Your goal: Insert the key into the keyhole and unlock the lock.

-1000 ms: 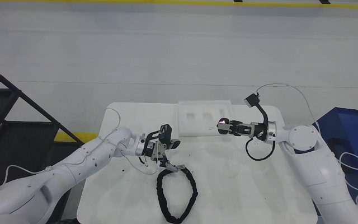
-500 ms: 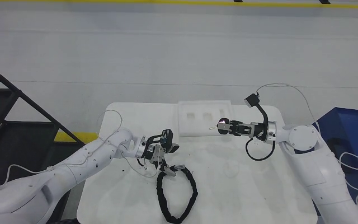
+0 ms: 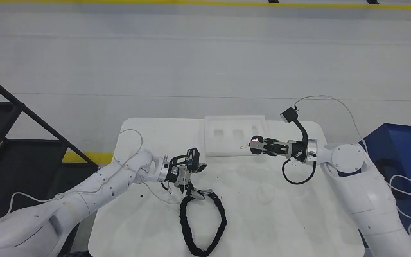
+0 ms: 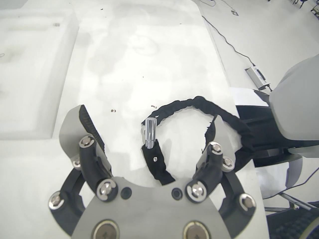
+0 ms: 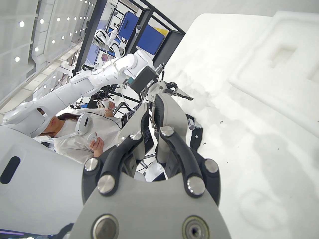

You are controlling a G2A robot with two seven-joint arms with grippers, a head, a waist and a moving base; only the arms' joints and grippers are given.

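Note:
A black fabric-sleeved cable lock [image 3: 221, 215] lies in a loop on the white table [image 3: 282, 218], near its front. Its chrome end pin [image 4: 150, 131] points up out of the sleeve. My left gripper [image 4: 149, 128] is open and low over the table, with one finger on each side of that pin and touching neither; from above the left gripper [image 3: 191, 175] sits at the loop's upper end. My right gripper [image 3: 252, 145] hangs above the table's back right, shut on a thin metal key [image 3: 243, 146] that sticks out from its tips. The fingers hide the key in the right wrist view.
A white foam tray [image 3: 234, 135] with shallow recesses lies along the table's back edge. A blue bin [image 3: 393, 142] stands off the right side and a black frame [image 3: 38, 122] off the left. Bare table lies between the lock and the right arm.
My left gripper has turned a little and edged closer to the lock's pin end. The right arm and the lock have not moved.

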